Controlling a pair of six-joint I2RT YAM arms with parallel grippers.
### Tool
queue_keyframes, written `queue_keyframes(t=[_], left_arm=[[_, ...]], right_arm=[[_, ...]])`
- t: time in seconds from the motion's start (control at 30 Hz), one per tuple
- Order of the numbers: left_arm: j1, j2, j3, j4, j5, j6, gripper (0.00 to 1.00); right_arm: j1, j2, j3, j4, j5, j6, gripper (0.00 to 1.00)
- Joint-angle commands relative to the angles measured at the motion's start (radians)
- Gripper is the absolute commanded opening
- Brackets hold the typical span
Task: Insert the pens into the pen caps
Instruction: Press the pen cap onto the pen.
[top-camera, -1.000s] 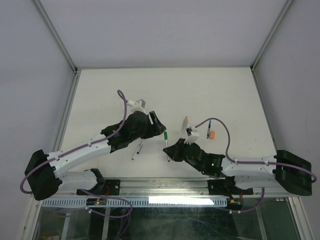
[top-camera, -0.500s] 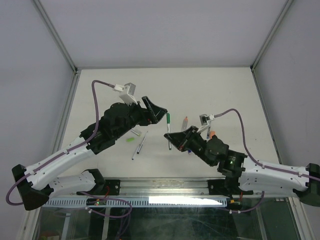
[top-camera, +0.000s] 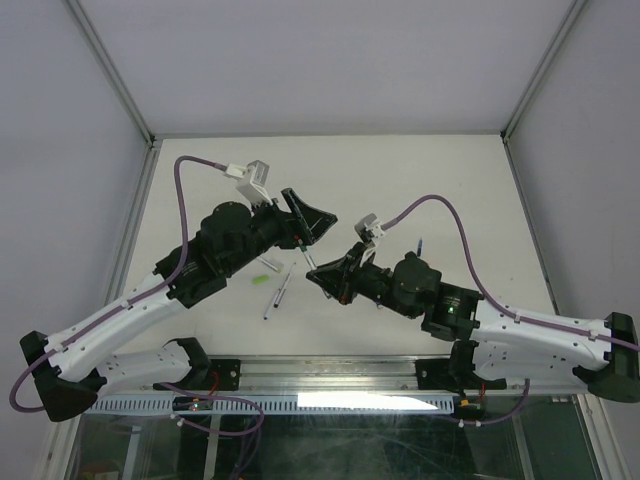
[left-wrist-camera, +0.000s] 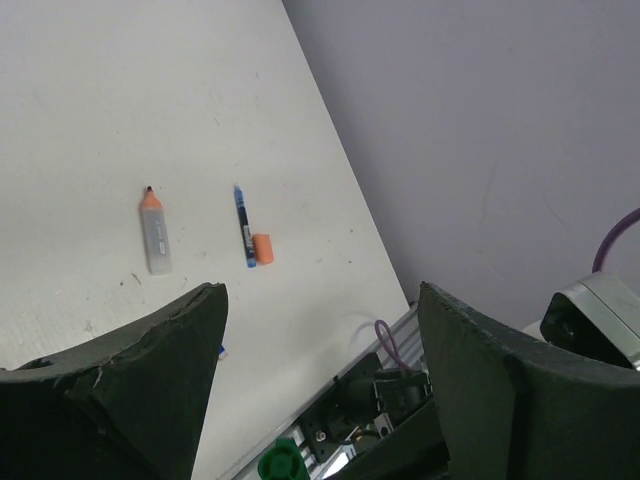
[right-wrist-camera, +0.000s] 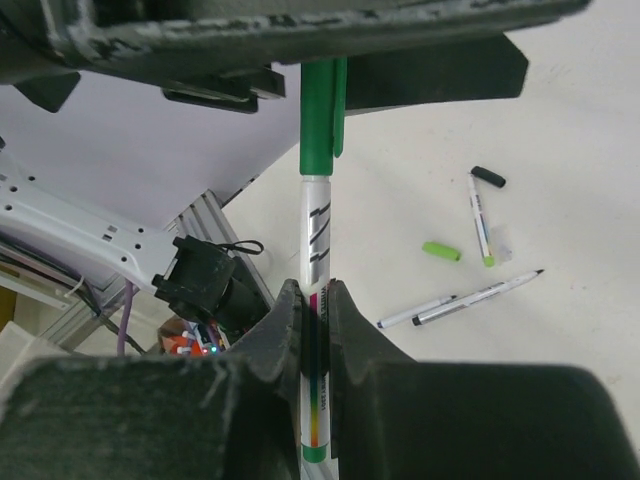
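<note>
Above the middle of the desk (top-camera: 400, 170), toward its near edge, the two arms meet nose to nose. My right tool (right-wrist-camera: 312, 300) is clenched on the lower barrel of a white pen (right-wrist-camera: 317, 225). The pen is held up off the surface, its green cap (right-wrist-camera: 320, 110) pointing at the left tool (left-wrist-camera: 320, 300). The left tool's jaws stand wide apart, released and gripping nothing. In its wrist view the top of the cap shows low between them, touching neither finger as far as I can tell.

Reading: the cap is on the barrel, so this pair looks done bar a check. The seam at the barrel looks closed from the right wrist view. I cannot tell whether it is pushed fully home.

To do it well:
- Draw the left tool back along the pen's line, not sideways, so a finger does not catch the clip and twist the cap.
- Hold the right grip firm until the left is well clear.
- Then lay the pen on a bare patch, apart from the loose stock.

Left to do, as I judge it:
- Left of centre: three uncapped pens (right-wrist-camera: 470, 299) and a light green cap (right-wrist-camera: 441, 250).
- On the right: a blue pen (left-wrist-camera: 243, 228) with an orange cap (left-wrist-camera: 263, 248) just beside it.
</note>
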Motion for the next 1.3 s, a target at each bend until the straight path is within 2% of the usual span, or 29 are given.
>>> queue_keyframes(t=[0.0, 0.13, 0.3, 0.57, 0.93, 1.27], left_arm=[[0.003, -0.05, 0.024, 0.048, 0.004, -0.016, 0.78], [0.003, -0.052, 0.023, 0.048, 0.01, -0.022, 0.77], [0.002, -0.036, 0.022, 0.057, 0.03, -0.025, 0.74], [0.002, -0.031, 0.002, 0.089, 0.064, -0.035, 0.56], [0.003, -0.029, -0.027, 0.099, 0.07, -0.054, 0.4], [0.003, -0.012, -0.006, 0.082, 0.072, -0.065, 0.0]], right_arm=[[0.002, -0.033, 0.022, 0.02, 0.086, -0.039, 0.0], [0.002, -0.049, 0.015, 0.002, 0.135, -0.027, 0.0], [0.002, -0.051, 0.013, 0.003, 0.125, -0.014, 0.0], [0.001, -0.063, 0.001, 0.005, 0.156, 0.0, 0.0], [0.002, -0.075, 0.001, -0.028, 0.191, 0.018, 0.0], [0.002, -0.07, 0.011, -0.031, 0.225, -0.004, 0.0]])
